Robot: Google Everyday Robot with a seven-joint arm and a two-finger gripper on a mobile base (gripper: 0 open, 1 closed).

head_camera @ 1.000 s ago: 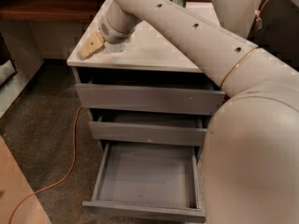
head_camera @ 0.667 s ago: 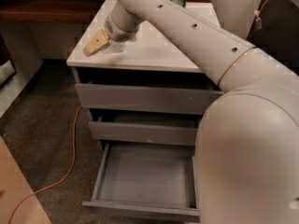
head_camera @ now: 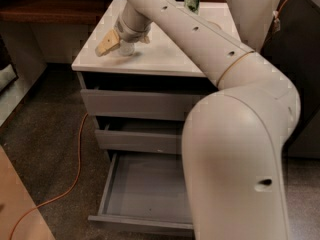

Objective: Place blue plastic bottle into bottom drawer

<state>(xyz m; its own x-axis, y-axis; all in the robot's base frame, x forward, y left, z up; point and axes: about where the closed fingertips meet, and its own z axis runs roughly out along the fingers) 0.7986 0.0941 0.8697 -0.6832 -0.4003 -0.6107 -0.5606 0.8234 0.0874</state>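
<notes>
The blue plastic bottle (head_camera: 127, 49) - small, clear, greyish - stands on the smooth white counter (head_camera: 165, 60) near its left edge, right under the tool (head_camera: 120, 41). The tool is spread, not clamped on the bottle. Down below, the bottom drawer (head_camera: 150, 189) is pulled out - wide, shallow, flat grey inside. A green can (head_camera: 192, 1) sits at the counter's far edge.

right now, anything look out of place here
Nothing spilled or damaged. The bottom drawer stands wide open, the middle drawer slightly ajar; an orange cable trails on the floor. The gripper is at the blue plastic bottle on the cabinet top.
</notes>
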